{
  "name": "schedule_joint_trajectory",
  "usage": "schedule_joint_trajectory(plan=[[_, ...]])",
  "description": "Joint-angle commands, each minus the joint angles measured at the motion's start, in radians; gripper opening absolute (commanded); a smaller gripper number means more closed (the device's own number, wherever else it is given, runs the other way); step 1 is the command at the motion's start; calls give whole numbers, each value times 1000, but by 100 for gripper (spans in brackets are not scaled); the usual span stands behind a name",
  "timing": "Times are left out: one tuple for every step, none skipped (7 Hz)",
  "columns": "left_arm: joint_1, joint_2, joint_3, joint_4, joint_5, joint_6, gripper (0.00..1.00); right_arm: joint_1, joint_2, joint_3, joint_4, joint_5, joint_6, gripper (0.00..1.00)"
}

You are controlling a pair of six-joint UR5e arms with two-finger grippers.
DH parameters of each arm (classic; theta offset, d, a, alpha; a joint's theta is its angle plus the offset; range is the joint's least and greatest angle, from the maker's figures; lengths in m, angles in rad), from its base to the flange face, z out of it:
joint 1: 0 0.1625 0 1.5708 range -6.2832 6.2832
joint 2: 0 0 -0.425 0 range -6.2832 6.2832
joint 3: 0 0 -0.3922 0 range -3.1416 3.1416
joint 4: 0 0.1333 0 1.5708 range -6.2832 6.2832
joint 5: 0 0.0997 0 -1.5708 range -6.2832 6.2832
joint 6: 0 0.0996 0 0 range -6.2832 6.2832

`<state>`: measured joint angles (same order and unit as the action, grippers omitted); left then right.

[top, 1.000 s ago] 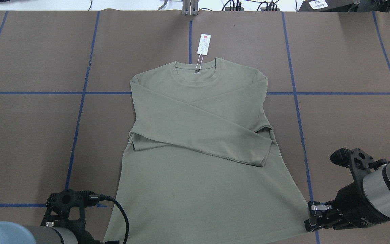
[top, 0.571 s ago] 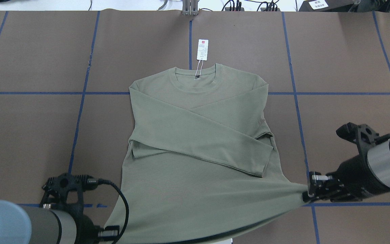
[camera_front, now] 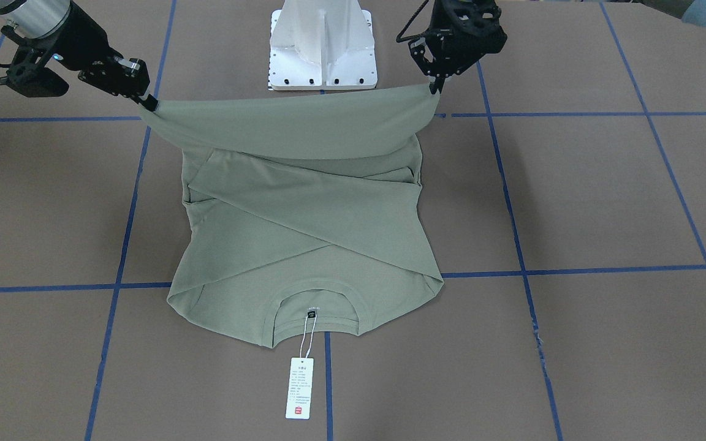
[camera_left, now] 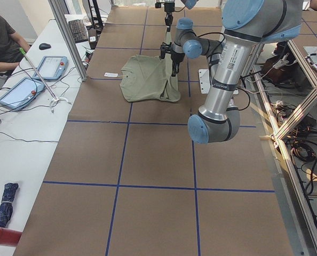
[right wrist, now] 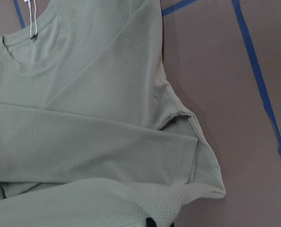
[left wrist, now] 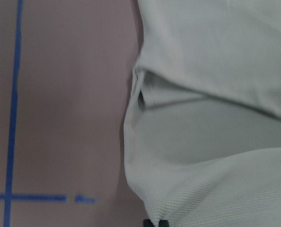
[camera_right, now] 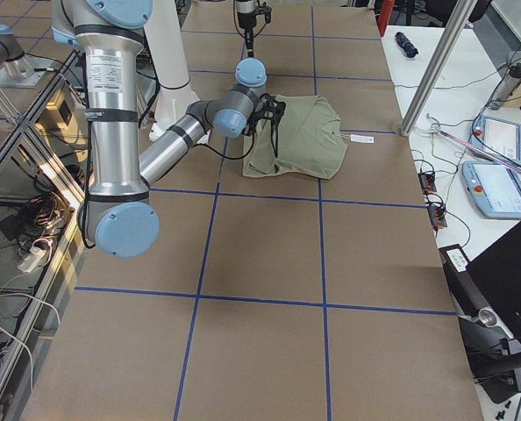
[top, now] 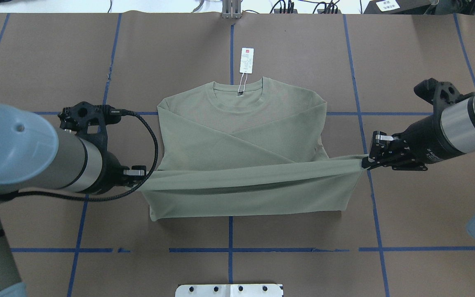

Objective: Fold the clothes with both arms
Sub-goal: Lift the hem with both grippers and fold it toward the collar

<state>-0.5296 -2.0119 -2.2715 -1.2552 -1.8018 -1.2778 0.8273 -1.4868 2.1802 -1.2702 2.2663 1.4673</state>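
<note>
Brown paper-covered table (top: 295, 62) taped with a grid of blue tape lines (top: 361, 136), white metal pedestal base (camera_front: 322, 46) at the robot's edge. Past the table edge farthest from the base stands a white side desk (camera_left: 25, 117) with tablets and cables, and a seated person (camera_left: 1, 40) is at it. On the base's side of the table, aluminium framing and loose wires (camera_left: 302, 122). Wide stretches of brown paper run from the base towards both table ends, and more lies between the garment and the far edge. The sage-green long-sleeve knit shirt (top: 241, 119) lies straight out in front of the base on the centre tape line, collar on the side away from the base, both sleeves crossed over the chest. The white paper hang tag (top: 246, 60) lies flat on the table just past the collar, farther still from the base. The left arm (top: 35, 156) and right arm (top: 456, 123) come in from opposite sides of the shirt. The left hand (camera_front: 434, 86) is clamped on one hem corner, the right hand (top: 364, 164) on the other. The hem is off the table, taut between the two hands in a straight band above the shirt's lower body. The fold edge under it rests on the table, on the side nearest the base. Both wrist views show only fabric and table below the black fingertips (right wrist: 150, 222).
</note>
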Motion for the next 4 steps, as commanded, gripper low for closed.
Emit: schedule_joint_trajectory(plan=[[-99, -39, 152, -125, -5, 22, 0, 41, 171, -171, -1, -42, -12, 0], [-136, -59, 218, -182, -5, 22, 0, 42, 253, -266, 0, -69, -16, 0], [-167, -85, 306, -240, -5, 23, 0, 46, 310, -331, 2, -100, -43, 0], [-182, -99, 416, -354, -2, 23, 0, 46, 339, -379, 5, -123, -68, 0]])
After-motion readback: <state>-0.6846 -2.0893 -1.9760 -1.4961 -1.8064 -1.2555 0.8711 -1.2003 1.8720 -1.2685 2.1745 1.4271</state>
